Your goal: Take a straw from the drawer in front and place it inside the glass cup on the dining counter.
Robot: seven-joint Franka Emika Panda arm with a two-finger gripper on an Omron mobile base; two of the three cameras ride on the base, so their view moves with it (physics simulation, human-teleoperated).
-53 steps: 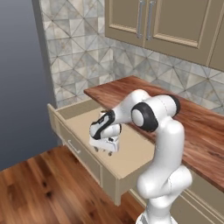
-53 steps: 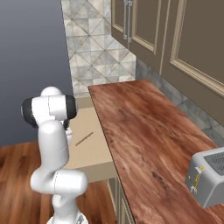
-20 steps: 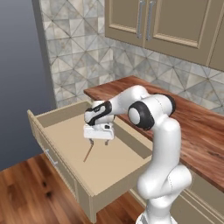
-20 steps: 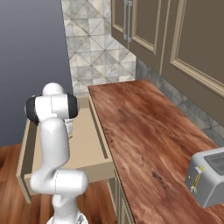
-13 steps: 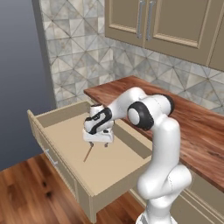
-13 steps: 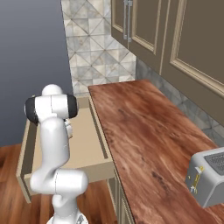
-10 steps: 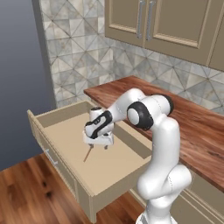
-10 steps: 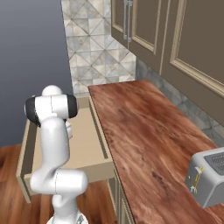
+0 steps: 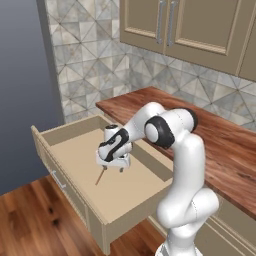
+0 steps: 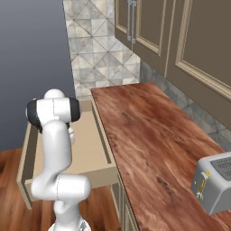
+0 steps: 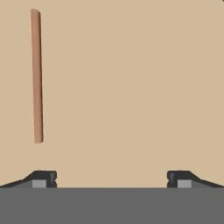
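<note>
The drawer point(image 9: 65, 131) stands pulled far out, its tan floor bare but for the straw point(image 9: 100, 176), a thin brownish-orange stick lying flat near the middle. My gripper point(image 9: 114, 169) hangs inside the drawer just above the floor, pointing down, beside the straw's upper end. In the hand view the straw point(image 11: 36, 76) lies lengthwise at the left, above the left fingertip point(image 11: 41, 178); the jaws are open wide with nothing between them. From the right base view, the drawer point(image 10: 93, 149) sits behind my arm. The glass cup and the dining counter are out of view.
A reddish-brown wood counter point(image 9: 220, 145) runs along the wall under beige cabinets point(image 9: 200, 25). A silver toaster point(image 10: 215, 182) stands on the counter point(image 10: 149, 140) at the near right. Wood floor point(image 9: 30, 220) lies in front of the drawer.
The drawer was slid further out earlier. In the last second the gripper has dropped lower into the drawer and come closer to the straw, jaws staying open.
</note>
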